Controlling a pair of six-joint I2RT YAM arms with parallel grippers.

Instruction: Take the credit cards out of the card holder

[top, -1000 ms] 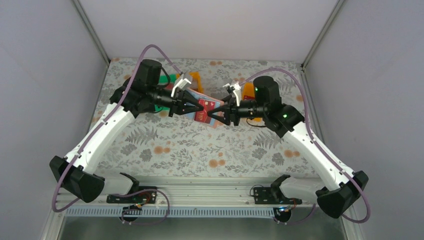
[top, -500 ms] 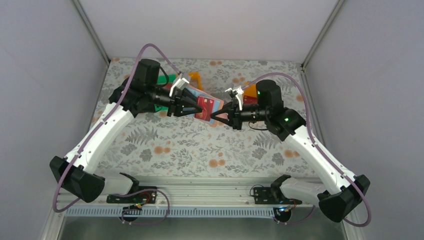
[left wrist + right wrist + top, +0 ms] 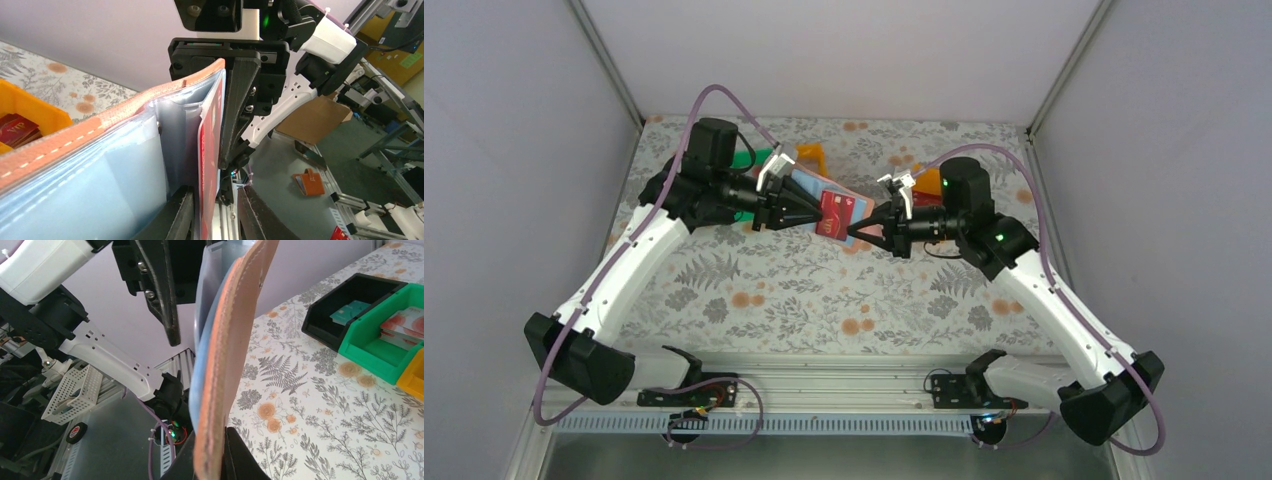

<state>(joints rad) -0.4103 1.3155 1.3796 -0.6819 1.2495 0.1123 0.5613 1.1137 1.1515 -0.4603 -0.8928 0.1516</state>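
Left hand (image 3: 817,214) slackened, straddling red card (image 3: 843,207); right hand (image 3: 859,232) clenched on card holder (image 3: 227,355), both aloft.

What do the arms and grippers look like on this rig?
The left arm and right arm match: white tapered links, black joint housings, a purple cable looped along each. Green lights glow on the right one. The left gripper and right gripper have black wedge fingers and white wrist mounts.

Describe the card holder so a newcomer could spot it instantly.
Midway across the floral table, the right claw holds the card holder aloft. Unlike the rigid orange bin behind, it is a thin folding pink-brown wallet with clear blue-grey sleeves.
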